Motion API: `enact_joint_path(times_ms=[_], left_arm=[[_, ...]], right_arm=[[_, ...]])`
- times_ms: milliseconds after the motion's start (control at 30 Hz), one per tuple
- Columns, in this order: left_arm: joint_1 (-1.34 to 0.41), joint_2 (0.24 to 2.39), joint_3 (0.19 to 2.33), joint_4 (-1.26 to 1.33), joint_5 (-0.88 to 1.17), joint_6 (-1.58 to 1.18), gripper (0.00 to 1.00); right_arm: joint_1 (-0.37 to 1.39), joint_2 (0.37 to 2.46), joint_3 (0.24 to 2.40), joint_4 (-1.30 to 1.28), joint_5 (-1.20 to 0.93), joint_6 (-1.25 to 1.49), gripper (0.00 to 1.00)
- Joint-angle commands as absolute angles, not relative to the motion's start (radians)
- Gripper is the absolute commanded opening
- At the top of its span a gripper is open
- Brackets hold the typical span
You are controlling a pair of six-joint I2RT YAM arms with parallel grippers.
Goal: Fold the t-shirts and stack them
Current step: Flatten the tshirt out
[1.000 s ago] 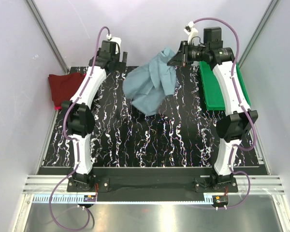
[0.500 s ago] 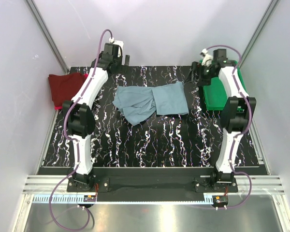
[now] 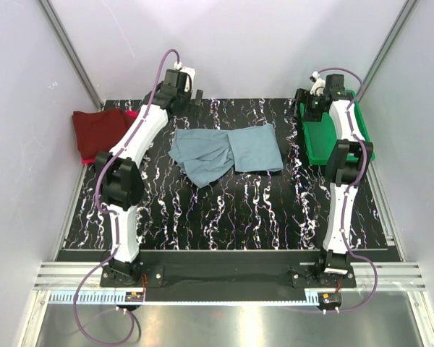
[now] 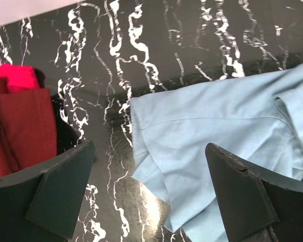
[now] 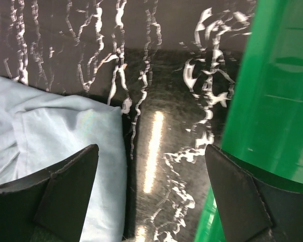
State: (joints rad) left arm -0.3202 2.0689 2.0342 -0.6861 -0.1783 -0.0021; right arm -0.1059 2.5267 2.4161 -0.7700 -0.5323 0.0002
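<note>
The flattening step is judged to be in hand; the grey-blue t-shirt (image 3: 224, 153) lies mid-table (image 3: 239, 210), its long axis running left to right, the right half flat, the left half rumpled; collar and hem cannot be told apart; the left gripper (image 4: 151, 196) and right gripper (image 5: 154, 196) are held spread and empty near its far corners; next, the rumpled side needs pinching and drawing flat; the maroon t-shirt (image 3: 98, 130) lies at the left edge
</note>
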Motion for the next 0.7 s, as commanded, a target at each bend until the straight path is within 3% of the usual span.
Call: enact_joint_path(times_ms=[0, 233, 667], left_arm=[[-0.333, 2.017, 2.039, -0.650, -0.206, 0.020, 0.99], [-0.351, 2.034, 2.069, -0.647, -0.210, 0.023, 0.99], [-0.359, 2.046, 2.079, -0.644, -0.222, 0.023, 0.99]], right_arm=[[-0.097, 2.525, 2.454, -0.729, -0.584, 0.031, 0.93], [-0.098, 2.553, 2.448, -0.723, -0.444, 0.009, 0.94], [-0.110, 2.560, 2.427, -0.727, -0.367, 0.006, 0.95]])
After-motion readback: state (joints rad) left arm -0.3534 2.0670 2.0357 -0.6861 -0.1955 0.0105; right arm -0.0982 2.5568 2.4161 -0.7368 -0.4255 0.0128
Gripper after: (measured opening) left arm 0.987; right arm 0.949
